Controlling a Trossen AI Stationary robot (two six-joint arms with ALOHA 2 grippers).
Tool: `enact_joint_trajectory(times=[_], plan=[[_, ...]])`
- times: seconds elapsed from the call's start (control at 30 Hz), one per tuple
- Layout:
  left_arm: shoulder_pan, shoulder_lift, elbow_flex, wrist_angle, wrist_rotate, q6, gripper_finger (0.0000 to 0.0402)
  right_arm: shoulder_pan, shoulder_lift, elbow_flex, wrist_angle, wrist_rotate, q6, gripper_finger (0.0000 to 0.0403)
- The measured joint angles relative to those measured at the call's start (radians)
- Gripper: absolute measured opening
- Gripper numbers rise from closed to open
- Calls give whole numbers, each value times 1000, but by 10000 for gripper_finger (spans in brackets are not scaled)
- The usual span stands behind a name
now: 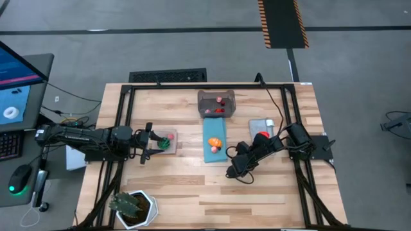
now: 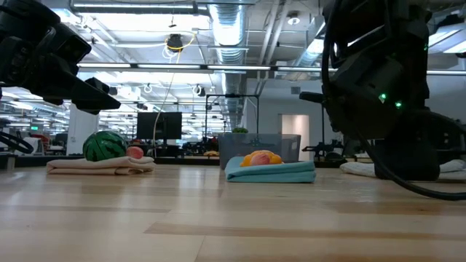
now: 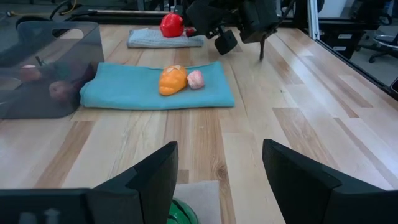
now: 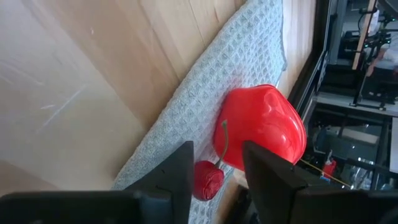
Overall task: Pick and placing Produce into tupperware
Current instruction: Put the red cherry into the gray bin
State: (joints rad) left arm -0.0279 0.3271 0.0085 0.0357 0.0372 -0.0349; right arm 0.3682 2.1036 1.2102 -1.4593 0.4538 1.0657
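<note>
Inside tupperware (image 1: 216, 102), perhaps unlabelled produce (image 1: 218, 101)

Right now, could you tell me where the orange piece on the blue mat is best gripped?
Likely from straight above, at its middle: the orange piece lies low on the blue mat, and the pink piece sits against one side, so close the fingers on the two sides clear of it.

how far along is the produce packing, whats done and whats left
Partly done. The tupperware already holds a few small pieces. Nothing is gripped: the left gripper hangs open over the green piece on the tan mat, the right gripper open by the red pieces. The orange piece and pink piece wait on the blue mat.
</note>
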Motion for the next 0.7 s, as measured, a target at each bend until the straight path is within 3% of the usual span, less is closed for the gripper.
enact_joint_trajectory(times=[0.3,0.7], plan=[[0,0,0,0,0,-3,224,-11,0,0,5,29,0,183],[0,0,0,0,0,-10,224,-11,0,0,13,20,0,152]])
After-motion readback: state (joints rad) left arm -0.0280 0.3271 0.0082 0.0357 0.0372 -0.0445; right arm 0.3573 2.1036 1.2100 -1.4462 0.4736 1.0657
